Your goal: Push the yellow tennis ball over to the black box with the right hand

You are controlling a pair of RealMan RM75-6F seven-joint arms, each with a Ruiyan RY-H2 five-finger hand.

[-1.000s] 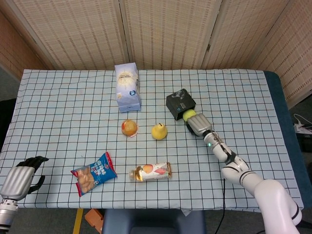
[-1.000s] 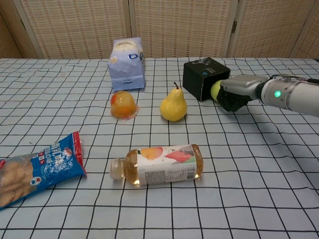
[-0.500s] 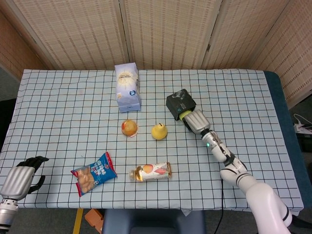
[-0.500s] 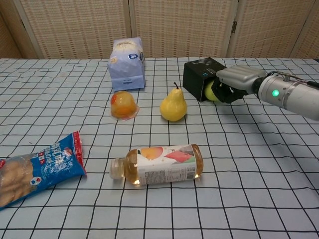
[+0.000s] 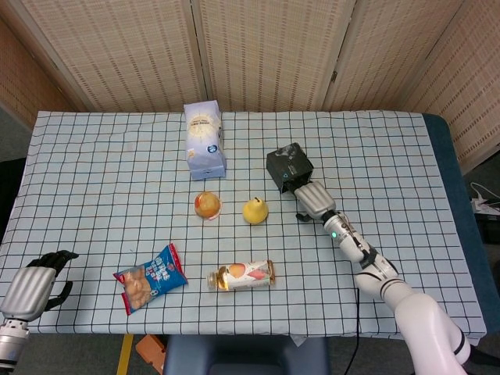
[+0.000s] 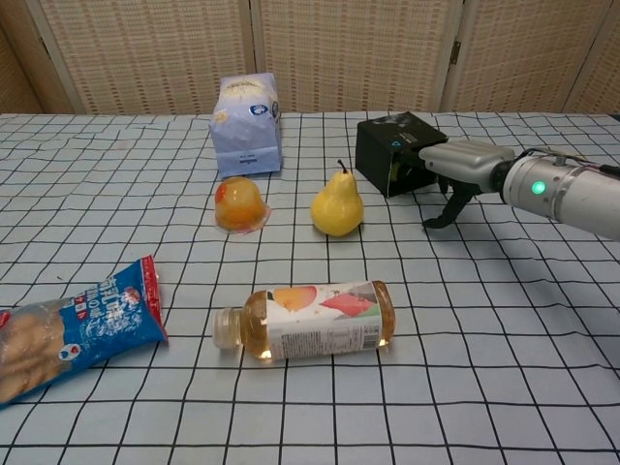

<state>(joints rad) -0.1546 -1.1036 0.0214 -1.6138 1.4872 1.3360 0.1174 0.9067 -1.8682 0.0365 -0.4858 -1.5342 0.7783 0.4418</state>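
The black box (image 5: pixel 288 166) (image 6: pixel 390 152) stands right of the table's middle. My right hand (image 5: pixel 313 199) (image 6: pixel 457 165) lies right against its near right side, fingers stretched toward it and the thumb pointing down at the cloth. It holds nothing that I can see. The yellow tennis ball shows in neither view; it may be hidden between the hand and the box. My left hand (image 5: pixel 34 284) hovers over the table's front left corner, holding nothing, its dark fingers loosely bent.
A yellow pear (image 5: pixel 255 210) (image 6: pixel 336 207) and an orange jelly cup (image 5: pixel 207 205) (image 6: pixel 239 205) sit left of the box. A blue-white bag (image 5: pixel 205 141) stands behind them. A juice bottle (image 5: pixel 241 275) (image 6: pixel 310 320) and a snack packet (image 5: pixel 149 278) lie near the front.
The right hand pushed the ball up to the black box, then opened. The ball, visible against the box a second ago, has gone out of sight. The left hand stayed still.
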